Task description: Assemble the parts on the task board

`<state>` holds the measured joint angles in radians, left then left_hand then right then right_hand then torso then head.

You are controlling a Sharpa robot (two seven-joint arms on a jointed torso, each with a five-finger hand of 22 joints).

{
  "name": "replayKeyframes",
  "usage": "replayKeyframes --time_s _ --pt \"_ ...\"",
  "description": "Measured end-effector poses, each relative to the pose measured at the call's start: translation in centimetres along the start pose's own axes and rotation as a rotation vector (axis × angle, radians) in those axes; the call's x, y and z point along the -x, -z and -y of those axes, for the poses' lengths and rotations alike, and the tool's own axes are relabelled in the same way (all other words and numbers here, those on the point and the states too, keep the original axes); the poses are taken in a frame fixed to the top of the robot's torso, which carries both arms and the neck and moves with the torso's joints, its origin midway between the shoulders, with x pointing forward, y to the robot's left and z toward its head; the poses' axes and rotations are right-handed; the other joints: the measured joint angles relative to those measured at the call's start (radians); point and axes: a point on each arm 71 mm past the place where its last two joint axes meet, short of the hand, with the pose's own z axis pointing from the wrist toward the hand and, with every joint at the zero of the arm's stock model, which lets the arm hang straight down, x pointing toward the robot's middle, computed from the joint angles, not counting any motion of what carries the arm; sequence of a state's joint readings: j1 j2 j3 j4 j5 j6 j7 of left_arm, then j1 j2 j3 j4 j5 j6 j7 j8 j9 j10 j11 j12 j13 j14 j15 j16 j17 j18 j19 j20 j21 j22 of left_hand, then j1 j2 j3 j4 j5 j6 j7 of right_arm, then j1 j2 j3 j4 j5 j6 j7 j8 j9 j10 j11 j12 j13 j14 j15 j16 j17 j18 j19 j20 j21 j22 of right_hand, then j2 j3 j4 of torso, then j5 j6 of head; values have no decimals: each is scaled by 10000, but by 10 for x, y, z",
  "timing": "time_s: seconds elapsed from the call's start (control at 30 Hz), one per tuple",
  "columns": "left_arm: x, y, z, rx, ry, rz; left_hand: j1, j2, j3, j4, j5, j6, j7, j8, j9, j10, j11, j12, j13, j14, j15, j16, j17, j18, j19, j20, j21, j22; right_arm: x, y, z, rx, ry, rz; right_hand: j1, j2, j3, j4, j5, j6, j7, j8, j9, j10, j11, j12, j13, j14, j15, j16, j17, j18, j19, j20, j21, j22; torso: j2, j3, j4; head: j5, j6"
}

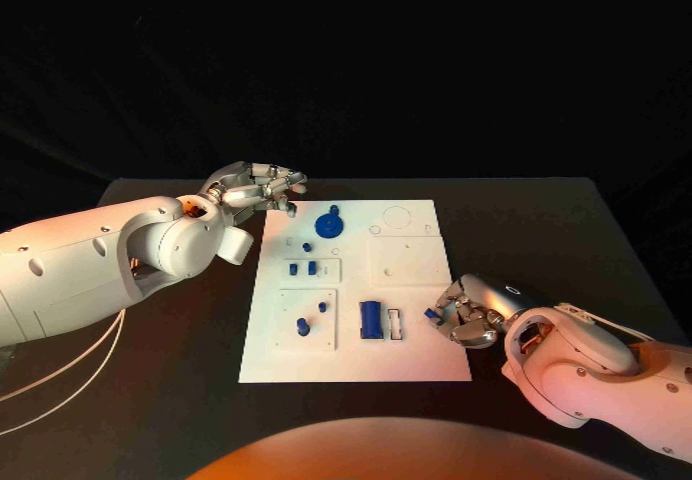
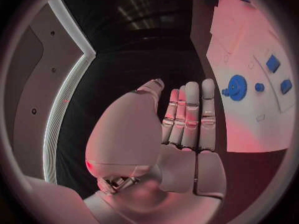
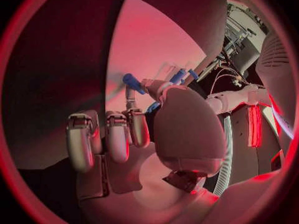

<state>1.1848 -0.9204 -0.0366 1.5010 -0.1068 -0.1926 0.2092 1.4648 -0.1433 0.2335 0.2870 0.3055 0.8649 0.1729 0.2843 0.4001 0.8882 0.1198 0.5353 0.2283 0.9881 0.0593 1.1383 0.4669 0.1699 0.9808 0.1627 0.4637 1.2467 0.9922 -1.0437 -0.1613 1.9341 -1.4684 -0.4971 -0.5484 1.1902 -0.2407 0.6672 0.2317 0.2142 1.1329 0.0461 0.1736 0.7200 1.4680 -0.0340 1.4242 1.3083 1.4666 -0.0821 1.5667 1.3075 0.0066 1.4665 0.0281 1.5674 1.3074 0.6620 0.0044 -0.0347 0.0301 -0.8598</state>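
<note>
Blue part pinched in right hand fingers; left hand open-fingered.

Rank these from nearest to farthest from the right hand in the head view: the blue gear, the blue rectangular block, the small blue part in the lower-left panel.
From the right hand:
1. Blue rectangular block, on the task board just beside the hand.
2. Small blue part, in the lower-left panel, beyond the block.
3. Blue gear, at the board's far end, near the left hand.

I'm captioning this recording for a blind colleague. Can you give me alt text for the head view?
A white task board lies mid-table with small blue parts on it. The right hand pinches a small blue piece at the board's right edge; the left hand hovers by its far left corner, holding nothing.
</note>
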Motion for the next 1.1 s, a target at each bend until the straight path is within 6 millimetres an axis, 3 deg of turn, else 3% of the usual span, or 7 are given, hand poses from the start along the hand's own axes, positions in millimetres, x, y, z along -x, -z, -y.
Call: replayKeyframes --time_s 0.23,0.37,0.43,0.5,0.6,0.8,1.1 --pt "0 0 0 -12 3 -12 0 0 0 0 0 0 0 0 0 0 0 0 0 0 0 0 0 1 0 0 0 0 1 -2 -19 286 -505 -33 -469 -56 682 -682 -150 -27 26 167 0 0 1 54 -1 0 0 0 -1 1 -1 2 0 -1 3 4 -1 16 -8" --pt "0 0 0 -13 4 -17 0 0 0 0 0 0 0 0 0 0 0 0 1 0 0 0 0 0 0 0 0 0 -1 -4 -26 346 -740 -169 -808 -88 783 -783 -286 -26 26 324 1 1 1 67 -1 0 0 0 -1 0 -2 2 -1 -1 7 4 -1 27 -15" --pt "0 0 0 -13 5 -20 0 0 0 0 0 0 0 0 0 0 0 -1 1 0 0 0 1 0 0 0 0 0 -3 -6 -29 359 -853 -258 -949 -85 786 -786 -347 -26 27 360 3 1 1 98 -1 0 0 0 0 1 -2 2 -1 2 8 3 -1 34 -19" --pt "-1 0 0 -13 7 -26 0 0 0 0 0 0 0 0 0 0 0 -1 1 0 0 0 1 1 0 0 0 0 -5 -8 -31 331 -954 -340 -1065 -94 798 -798 -411 -26 27 380 357 1 1 141 -2 0 0 0 -1 0 -2 2 -1 8 8 4 -1 36 -22" --pt "-1 0 0 -13 9 -38 0 0 -1 0 0 0 0 0 0 0 0 -1 -4 0 0 0 1 1 0 0 0 0 -7 -11 -32 260 -1050 -449 -1311 -100 779 -779 -529 -26 26 395 486 1 1 142 -2 0 0 0 -1 0 -2 3 -1 7 8 4 1 41 -34" --pt "-1 0 0 -14 13 -55 0 0 -1 0 0 0 0 0 0 0 0 -1 -8 0 0 0 1 0 0 0 0 0 -12 -17 -35 160 -1153 -766 -1918 -163 407 -433 -1192 160 -159 367 386 2 0 142 -3 0 0 0 -1 1 -2 3 -1 7 9 4 4 51 -54" --pt "-2 0 0 -15 20 -88 0 0 28 -29 0 0 0 45 1 0 0 -8 -7 0 0 0 -10 0 0 0 0 0 -19 -23 -36 -54 -1136 -1148 -2008 -169 282 -372 -1369 170 -126 351 346 2 0 142 -4 0 0 0 -2 1 -2 4 -2 6 9 4 -2 71 -70"
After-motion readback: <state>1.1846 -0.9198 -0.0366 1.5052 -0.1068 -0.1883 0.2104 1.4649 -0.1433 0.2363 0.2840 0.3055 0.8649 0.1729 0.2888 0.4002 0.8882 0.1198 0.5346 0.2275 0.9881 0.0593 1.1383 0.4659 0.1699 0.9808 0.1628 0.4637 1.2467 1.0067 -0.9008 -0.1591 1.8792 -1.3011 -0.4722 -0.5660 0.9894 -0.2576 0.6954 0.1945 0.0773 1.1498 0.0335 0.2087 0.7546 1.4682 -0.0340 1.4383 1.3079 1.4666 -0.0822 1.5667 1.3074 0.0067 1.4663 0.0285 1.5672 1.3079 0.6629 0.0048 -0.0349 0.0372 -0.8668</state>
